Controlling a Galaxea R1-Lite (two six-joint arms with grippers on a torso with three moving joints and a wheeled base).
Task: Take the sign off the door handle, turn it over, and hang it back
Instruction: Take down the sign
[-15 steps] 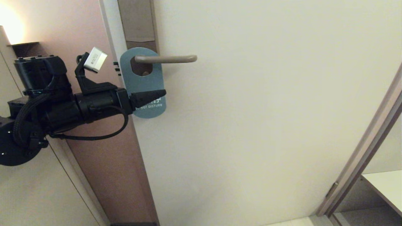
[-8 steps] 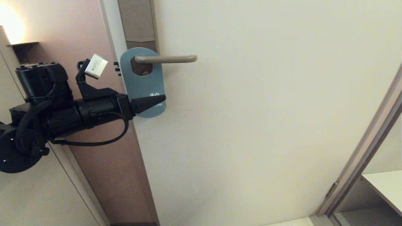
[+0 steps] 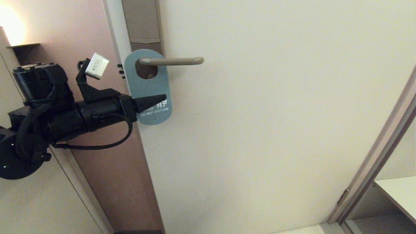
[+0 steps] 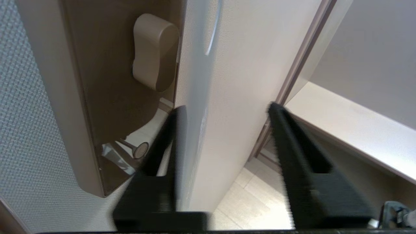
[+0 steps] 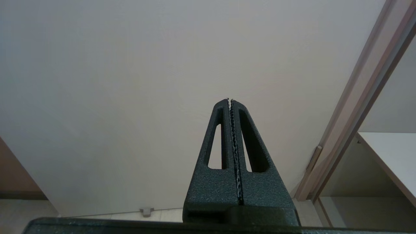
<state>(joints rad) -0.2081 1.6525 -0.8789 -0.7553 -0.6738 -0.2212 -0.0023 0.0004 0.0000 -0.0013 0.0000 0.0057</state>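
The sign (image 3: 148, 87) hangs by its oval hole on the door handle (image 3: 172, 60), blue "DO NOT DISTURB" face outward. My left gripper (image 3: 161, 97) reaches in from the door's edge at the sign's lower half, one finger crossing the blue face just above the lettering. In the left wrist view the sign (image 4: 195, 97) runs edge-on between the fingers of the left gripper (image 4: 226, 107). The jaws are open: the rear finger lies against the sign and the front finger stands well clear. My right gripper (image 5: 230, 100) is shut and empty, low in front of the door.
A tall brown backplate (image 3: 143, 22) rises behind the handle on the pale door (image 3: 260, 113). A slanted door frame (image 3: 373, 169) and a white shelf (image 3: 399, 195) stand at the right. A brown panel (image 3: 107, 156) lies left of the door's edge.
The left gripper dipped, then rose a little and drew back towards the door's edge. The sign's lettering shows again below the finger, and the sign hangs slightly shifted.
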